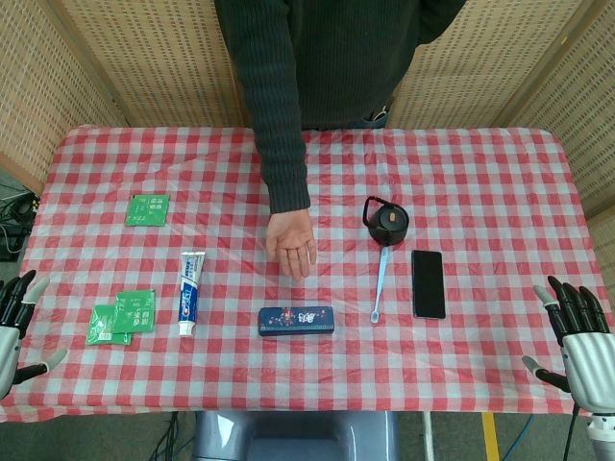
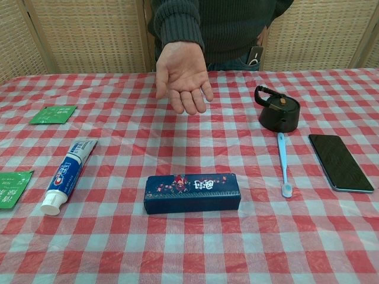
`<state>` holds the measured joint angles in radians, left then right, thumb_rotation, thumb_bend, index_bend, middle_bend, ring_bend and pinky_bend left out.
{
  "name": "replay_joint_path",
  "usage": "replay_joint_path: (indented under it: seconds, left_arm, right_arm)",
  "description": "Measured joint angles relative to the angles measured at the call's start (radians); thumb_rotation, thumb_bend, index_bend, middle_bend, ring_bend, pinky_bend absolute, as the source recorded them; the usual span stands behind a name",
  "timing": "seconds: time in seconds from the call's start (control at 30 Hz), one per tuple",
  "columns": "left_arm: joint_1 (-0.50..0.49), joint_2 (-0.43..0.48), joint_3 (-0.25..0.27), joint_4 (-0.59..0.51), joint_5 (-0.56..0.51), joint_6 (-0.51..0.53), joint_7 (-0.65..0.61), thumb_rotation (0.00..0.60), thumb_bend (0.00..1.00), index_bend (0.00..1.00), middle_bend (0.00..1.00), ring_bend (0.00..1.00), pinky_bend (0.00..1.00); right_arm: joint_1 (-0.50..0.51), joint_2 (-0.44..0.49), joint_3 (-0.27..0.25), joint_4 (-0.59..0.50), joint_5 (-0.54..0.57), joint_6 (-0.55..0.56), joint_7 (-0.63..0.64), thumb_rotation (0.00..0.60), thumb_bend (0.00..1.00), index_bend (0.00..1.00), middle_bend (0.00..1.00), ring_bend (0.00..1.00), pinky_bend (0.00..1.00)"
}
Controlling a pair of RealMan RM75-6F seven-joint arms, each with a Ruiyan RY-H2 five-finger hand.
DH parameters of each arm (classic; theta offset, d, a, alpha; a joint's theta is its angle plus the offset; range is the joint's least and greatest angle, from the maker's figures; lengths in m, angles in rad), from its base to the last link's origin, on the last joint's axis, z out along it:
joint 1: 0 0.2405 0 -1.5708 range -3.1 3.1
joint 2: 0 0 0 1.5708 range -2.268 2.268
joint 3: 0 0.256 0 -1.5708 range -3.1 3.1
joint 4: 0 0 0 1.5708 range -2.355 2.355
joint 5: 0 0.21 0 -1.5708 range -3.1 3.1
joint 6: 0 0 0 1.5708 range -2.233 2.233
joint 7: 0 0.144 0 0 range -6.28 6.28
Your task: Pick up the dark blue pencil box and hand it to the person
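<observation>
The dark blue pencil box (image 1: 296, 321) (image 2: 192, 193), printed with small flowers, lies flat near the table's front edge, at the centre. Just beyond it the person's open palm (image 1: 293, 244) (image 2: 183, 77) is held out over the red checked cloth. My left hand (image 1: 14, 324) hangs at the table's left edge, fingers apart and holding nothing. At the right edge, my right hand (image 1: 575, 335) is likewise spread and empty. Both hands are far from the box and appear only in the head view.
A toothpaste tube (image 1: 189, 292) (image 2: 68, 174) lies left of the box, with green packets (image 1: 123, 316) (image 1: 147, 209) further left. To the right are a blue toothbrush (image 1: 381, 283) (image 2: 283, 162), a black round kettle (image 1: 386, 222) (image 2: 276, 110) and a dark phone (image 1: 429, 283) (image 2: 340, 161).
</observation>
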<state>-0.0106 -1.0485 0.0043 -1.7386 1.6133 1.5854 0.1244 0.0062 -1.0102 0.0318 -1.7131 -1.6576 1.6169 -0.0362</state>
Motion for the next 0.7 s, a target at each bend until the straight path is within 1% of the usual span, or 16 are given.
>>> replay_joint_path:
  seconds: [0.2, 0.3, 0.37, 0.5, 0.57, 0.7]
  left_arm:
    - [-0.01, -0.009, 0.001, 0.003, -0.002, -0.023, 0.008, 0.6, 0.0, 0.0, 0.0, 0.0, 0.0]
    - [-0.033, -0.022, 0.001, 0.008, 0.004, -0.06, 0.013, 0.6, 0.0, 0.0, 0.0, 0.0, 0.0]
    - [-0.062, -0.037, 0.002, 0.013, 0.013, -0.108, 0.015, 0.6, 0.0, 0.0, 0.0, 0.0, 0.0]
    - [-0.142, -0.072, -0.002, 0.012, 0.017, -0.246, 0.028, 0.6, 0.0, 0.0, 0.0, 0.0, 0.0]
    - [-0.198, -0.098, -0.012, 0.006, 0.007, -0.341, 0.039, 0.6, 0.0, 0.0, 0.0, 0.0, 0.0]
    - [-0.332, -0.185, -0.049, 0.004, -0.051, -0.538, 0.09, 0.6, 0.0, 0.0, 0.0, 0.0, 0.0]
  right_arm:
    - [-0.001, 0.004, 0.0, -0.004, 0.002, 0.001, 0.009, 0.6, 0.0, 0.0, 0.0, 0.0, 0.0]
    - [0.001, 0.007, 0.003, -0.005, 0.007, -0.001, 0.017, 0.6, 0.0, 0.0, 0.0, 0.0, 0.0]
    - [0.003, 0.007, 0.004, -0.005, 0.013, -0.007, 0.02, 0.6, 0.0, 0.0, 0.0, 0.0, 0.0]
    - [0.008, 0.008, 0.01, -0.004, 0.026, -0.017, 0.024, 0.6, 0.0, 0.0, 0.0, 0.0, 0.0]
    - [0.01, 0.008, 0.012, -0.004, 0.033, -0.022, 0.026, 0.6, 0.0, 0.0, 0.0, 0.0, 0.0]
    - [0.014, 0.009, 0.015, -0.003, 0.047, -0.032, 0.033, 0.6, 0.0, 0.0, 0.0, 0.0, 0.0]
